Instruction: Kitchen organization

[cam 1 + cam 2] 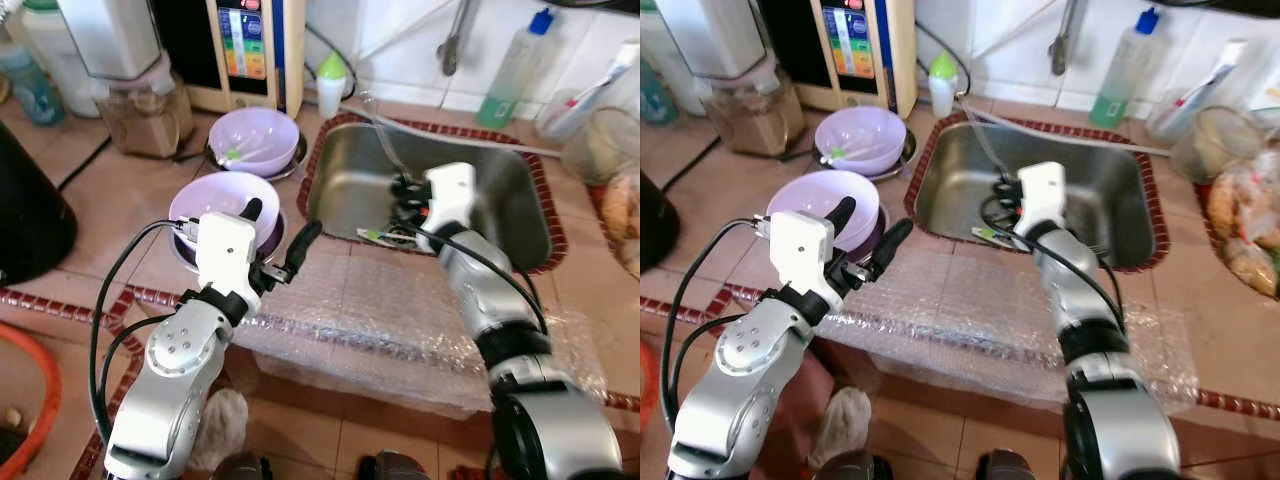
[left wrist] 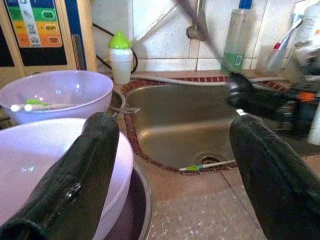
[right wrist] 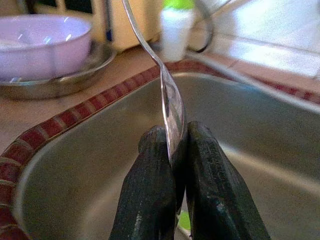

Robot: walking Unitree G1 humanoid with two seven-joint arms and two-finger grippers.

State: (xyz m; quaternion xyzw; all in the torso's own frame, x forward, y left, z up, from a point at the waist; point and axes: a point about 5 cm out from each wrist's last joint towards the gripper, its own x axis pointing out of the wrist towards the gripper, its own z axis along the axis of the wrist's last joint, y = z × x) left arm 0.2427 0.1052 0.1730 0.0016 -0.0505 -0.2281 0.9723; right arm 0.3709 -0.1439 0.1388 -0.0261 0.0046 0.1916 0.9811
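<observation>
My right gripper is shut on the bowl end of a metal spoon, whose thin handle rises over the steel sink. A green-and-white utensil lies near the sink's drain. My left gripper stands open over the counter's front, just beside a lavender bowl that is stacked in a steel dish. A second lavender bowl further back holds another green-and-white utensil.
Bubble wrap covers the counter's front edge. Along the back wall stand a blender, a water unit, a small green-capped bottle and a soap bottle. Bagged items lie at the right.
</observation>
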